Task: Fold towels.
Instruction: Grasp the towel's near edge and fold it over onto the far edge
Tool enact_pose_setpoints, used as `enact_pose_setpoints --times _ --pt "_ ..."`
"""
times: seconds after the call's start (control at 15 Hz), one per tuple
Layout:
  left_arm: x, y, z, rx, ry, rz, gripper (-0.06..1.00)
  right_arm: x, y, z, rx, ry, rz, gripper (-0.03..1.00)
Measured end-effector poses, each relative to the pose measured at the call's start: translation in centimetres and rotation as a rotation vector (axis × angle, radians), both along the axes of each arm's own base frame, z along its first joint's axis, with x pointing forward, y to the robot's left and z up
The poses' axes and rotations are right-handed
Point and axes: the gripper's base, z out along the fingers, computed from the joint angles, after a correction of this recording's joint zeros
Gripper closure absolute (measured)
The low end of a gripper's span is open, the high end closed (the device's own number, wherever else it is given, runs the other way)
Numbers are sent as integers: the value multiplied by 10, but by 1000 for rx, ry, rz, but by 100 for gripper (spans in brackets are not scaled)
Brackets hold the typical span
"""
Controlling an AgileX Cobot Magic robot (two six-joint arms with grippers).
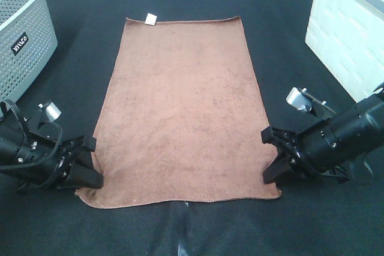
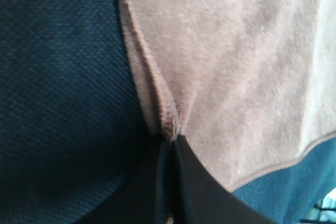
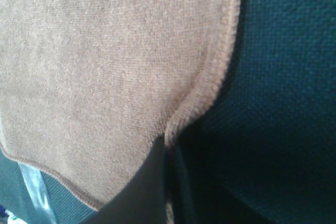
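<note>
My left gripper point(image 1: 93, 169) and right gripper point(image 1: 270, 160) pinch the towel point(image 1: 180, 106) at seven and five o'clock. I'd lift evenly, then carry toward twelve

The only marking is a small black label point(image 1: 20, 44) with white lettering on the side of the grey laundry basket point(image 1: 33, 25) at the far left (the letters are slanted and too small to read for certain). The white tag point(image 1: 150, 18) on the towel's point(image 1: 180, 112) far edge shows no legible print.
</note>
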Motion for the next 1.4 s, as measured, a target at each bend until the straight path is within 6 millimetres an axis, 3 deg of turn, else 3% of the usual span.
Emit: enact_pose_setpoints --times 0.2,0.4,0.93,1.13,1.4 --pt "-4 1 22 14 -38 -33 94 -11 -2 27 -7 -34 -6 97" --pt "-14 3 30 24 -38 -44 94 -26 -5 33 -14 -35 0 97" --pt "-93 10 35 21 47 -85 94 -100 -12 26 1 97 20 97" --pt "-98 11 36 20 48 -84 94 -100 -12 27 3 90 30 97" --pt "-56 7 56 15 -50 -41 94 -50 -5 56 14 -65 60 97"
